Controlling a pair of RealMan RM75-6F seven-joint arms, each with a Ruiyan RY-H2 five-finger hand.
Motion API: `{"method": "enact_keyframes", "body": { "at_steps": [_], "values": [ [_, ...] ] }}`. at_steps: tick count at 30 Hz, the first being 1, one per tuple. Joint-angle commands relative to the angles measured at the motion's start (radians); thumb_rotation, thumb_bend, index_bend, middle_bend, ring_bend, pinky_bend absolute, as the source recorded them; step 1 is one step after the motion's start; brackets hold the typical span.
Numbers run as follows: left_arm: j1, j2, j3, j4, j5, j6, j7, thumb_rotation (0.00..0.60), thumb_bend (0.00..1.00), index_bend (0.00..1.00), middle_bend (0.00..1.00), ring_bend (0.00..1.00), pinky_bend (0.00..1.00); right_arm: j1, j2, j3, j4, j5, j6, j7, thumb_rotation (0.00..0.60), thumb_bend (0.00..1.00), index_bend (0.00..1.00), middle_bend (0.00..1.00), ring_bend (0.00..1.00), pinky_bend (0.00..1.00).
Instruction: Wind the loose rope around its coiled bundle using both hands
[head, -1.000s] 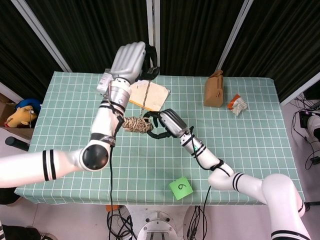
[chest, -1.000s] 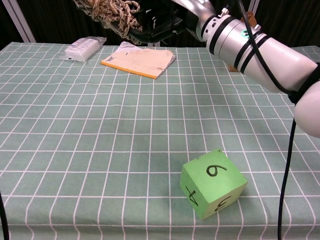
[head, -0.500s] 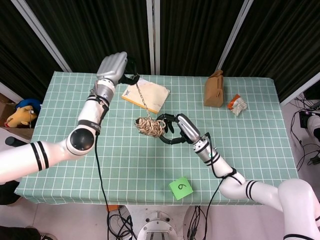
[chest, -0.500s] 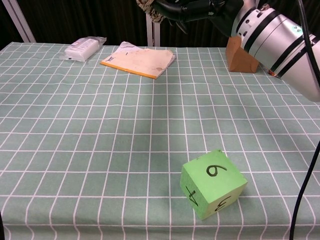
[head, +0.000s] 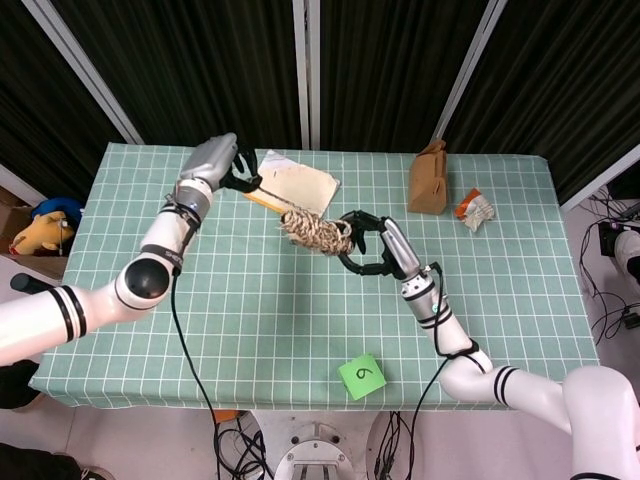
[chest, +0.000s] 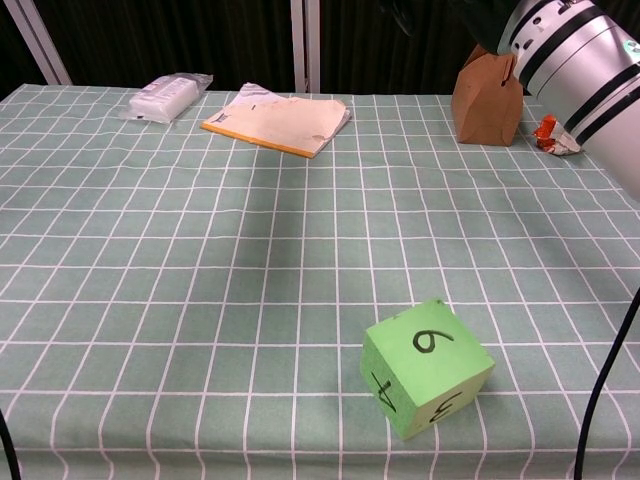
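The right hand (head: 368, 243) holds the coiled rope bundle (head: 316, 233) in the air above the middle of the desk (head: 250, 330), its dark fingers curled around the bundle's right end. The left hand (head: 218, 168) is raised near the desk's far left part, fingers pinched on the loose rope end (head: 268, 196), which runs as a short strand from that hand down to the bundle. In the chest view only the right forearm shows, at the top right corner.

The strand between the two hands looks short and fairly taut, so a pull by either arm could tug the bundle out of the right hand's grip or slip the end from the left hand's pinch. If the strand goes slack instead, the turns may loosen and unravel.

A notebook (head: 300, 184) lies under the strand near the far edge, with a brown paper bag (head: 428, 178) and a small orange-and-white wrapper (head: 476, 208) toward the far right corner. A white packet (chest: 165, 96) lies at the far left. A green cube (chest: 427, 366) near the front edge bears a handwritten "6"; its other markings are not clearly readable.
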Motion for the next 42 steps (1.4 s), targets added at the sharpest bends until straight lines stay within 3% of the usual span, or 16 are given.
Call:
{"method": "enact_keyframes", "body": {
  "at_steps": [1,3,6,13,18,22,25,30,35,37,42],
  "values": [
    [0.035,0.026,0.001,-0.012,0.042,-0.086,-0.067,0.600,0.50,0.58,0.46,0.42,0.51,-0.001,-0.015,0.013,0.019,0.015,-0.008,0.009,0.600,0.67,0.88,0.67,0.64,0.82],
    [0.054,0.041,0.001,-0.010,0.069,-0.140,-0.109,0.600,0.48,0.38,0.45,0.42,0.50,0.001,-0.020,0.019,0.026,0.017,-0.012,0.017,0.600,0.67,0.88,0.67,0.64,0.82],
    [0.075,0.052,0.001,-0.002,0.116,-0.175,-0.164,0.600,0.46,0.22,0.44,0.42,0.50,0.004,-0.026,0.030,0.028,0.018,-0.010,0.029,0.600,0.67,0.88,0.67,0.64,0.82],
    [0.120,0.056,0.032,0.017,0.204,-0.181,-0.268,0.600,0.41,0.18,0.43,0.41,0.48,-0.011,-0.035,0.061,0.019,0.029,0.027,0.060,0.600,0.67,0.88,0.67,0.64,0.82],
    [0.170,0.056,0.057,0.046,0.273,-0.182,-0.341,0.600,0.33,0.18,0.37,0.34,0.43,-0.025,-0.027,0.085,0.012,0.039,0.052,0.072,0.600,0.67,0.88,0.67,0.64,0.82],
    [0.220,0.060,0.039,0.053,0.328,-0.180,-0.423,0.600,0.30,0.18,0.30,0.29,0.39,-0.032,-0.017,0.093,0.006,0.047,0.049,0.074,0.600,0.67,0.88,0.67,0.64,0.82],
    [0.261,0.067,0.005,0.042,0.394,-0.174,-0.488,0.594,0.20,0.11,0.26,0.27,0.37,-0.033,-0.017,0.091,0.007,0.048,0.040,0.071,0.600,0.68,0.88,0.67,0.64,0.82],
    [0.322,0.074,-0.046,0.019,0.510,-0.150,-0.580,0.431,0.02,0.03,0.23,0.24,0.32,-0.034,-0.023,0.096,0.003,0.046,0.044,0.078,0.600,0.67,0.89,0.68,0.64,0.82],
    [0.352,0.078,-0.046,0.027,0.552,-0.137,-0.632,0.309,0.00,0.02,0.18,0.18,0.29,-0.041,-0.019,0.112,-0.006,0.051,0.058,0.093,0.600,0.67,0.89,0.68,0.64,0.82],
    [0.362,0.081,-0.038,0.036,0.560,-0.140,-0.649,0.282,0.00,0.02,0.16,0.16,0.28,-0.047,-0.014,0.121,-0.013,0.054,0.069,0.101,0.600,0.67,0.89,0.68,0.64,0.82],
    [0.401,0.085,-0.020,0.058,0.607,-0.140,-0.690,0.278,0.00,0.03,0.14,0.14,0.27,-0.065,0.004,0.147,-0.034,0.063,0.100,0.121,0.600,0.67,0.89,0.68,0.64,0.82]
  ]
}}
